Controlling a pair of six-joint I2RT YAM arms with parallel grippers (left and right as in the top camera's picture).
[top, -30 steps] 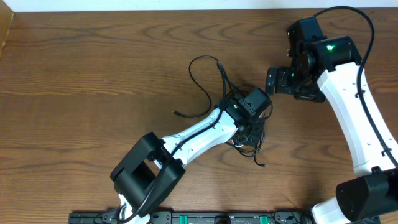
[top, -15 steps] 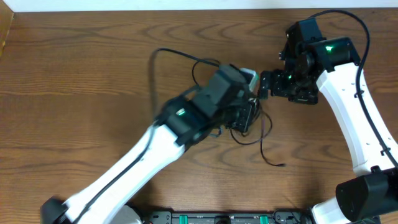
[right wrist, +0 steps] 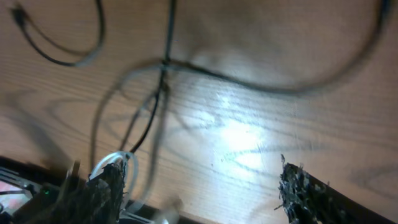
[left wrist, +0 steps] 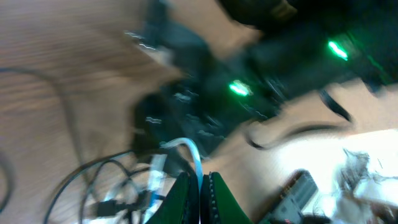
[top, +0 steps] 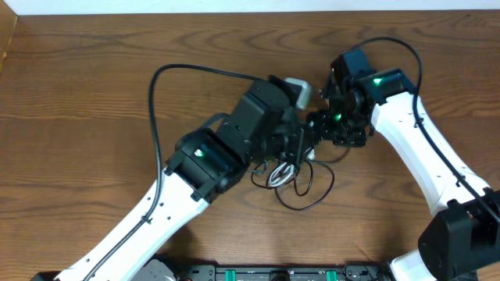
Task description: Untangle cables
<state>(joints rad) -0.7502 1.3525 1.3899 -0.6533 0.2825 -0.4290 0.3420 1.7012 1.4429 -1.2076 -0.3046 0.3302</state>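
Note:
A tangle of cables lies mid-table. A black cable (top: 306,208) loops toward the front, and a white cable (top: 279,176) is coiled inside the tangle. My left gripper (top: 303,147) hangs just above it, shut on a strand of the white cable (left wrist: 191,152) that rises into the jaws of this gripper (left wrist: 200,179). Black cables (left wrist: 81,180) trail below, blurred. My right gripper (top: 319,129) is right beside the left one. Its jaws stand wide open (right wrist: 200,173) over bare wood. A white loop (right wrist: 127,163) sits by its left finger, and black cables (right wrist: 165,62) lie further out.
The left arm's own thick black wire (top: 180,69) arcs over the table's left half. The right arm's dark body with green lights (left wrist: 249,93) fills the left wrist view close ahead. A black rail (top: 258,273) runs along the front edge.
The left arm has swung up and over the tangle with the white cable in its jaws. The cables have shifted with it. The right gripper has moved left, close to the left one.

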